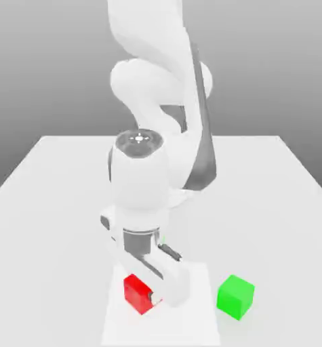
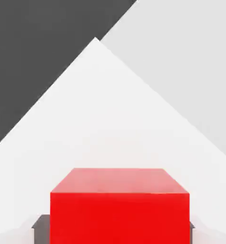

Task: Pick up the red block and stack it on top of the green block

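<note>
Red block in the grip, lift comes next
The gripper (image 2: pixel 120 228) clasps the red block (image 2: pixel 120 217) over the white patch (image 1: pixel 190 325); raise it, then carry it above the green block (image 1: pixel 235 297)
</note>
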### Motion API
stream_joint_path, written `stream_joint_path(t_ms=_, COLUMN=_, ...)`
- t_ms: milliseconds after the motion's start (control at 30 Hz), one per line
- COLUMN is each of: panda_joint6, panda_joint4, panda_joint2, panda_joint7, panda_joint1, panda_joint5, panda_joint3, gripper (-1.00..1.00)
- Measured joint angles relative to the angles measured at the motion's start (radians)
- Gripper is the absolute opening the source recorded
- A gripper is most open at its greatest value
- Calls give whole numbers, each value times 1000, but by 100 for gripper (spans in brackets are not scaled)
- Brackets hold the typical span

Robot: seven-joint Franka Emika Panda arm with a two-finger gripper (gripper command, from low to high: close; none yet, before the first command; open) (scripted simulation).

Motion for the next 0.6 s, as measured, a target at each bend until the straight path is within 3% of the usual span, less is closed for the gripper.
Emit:
stream_joint_path(t_ms=100, panda_joint6=-76, panda_joint4=-7, panda_joint2=-83, panda_joint7=-40, panda_joint1=26, panda_joint5=26, panda_joint3=40, gripper=-100)
stream_joint_path(t_ms=300, panda_joint6=-170, panda_joint4=11, panda_joint2=-159, panda_joint7=-169, panda_joint1=253, panda_joint5=51, panda_joint3=164, gripper=-100)
stream_joint_path(t_ms=467, panda_joint6=-48, panda_joint4=22, panda_joint2=-22, panda_joint7=-120, panda_joint1=284, panda_joint5=-40, panda_joint3=118, gripper=-100)
stream_joint_path(t_ms=500, panda_joint6=-19, panda_joint4=23, panda_joint2=10, panda_joint7=-104, panda_joint1=288, panda_joint5=-63, panda_joint3=110, gripper=100)
stream_joint_path(t_ms=600, panda_joint6=-19, panda_joint4=23, panda_joint2=10, panda_joint7=-104, panda_joint1=288, panda_joint5=-63, panda_joint3=110, gripper=100)
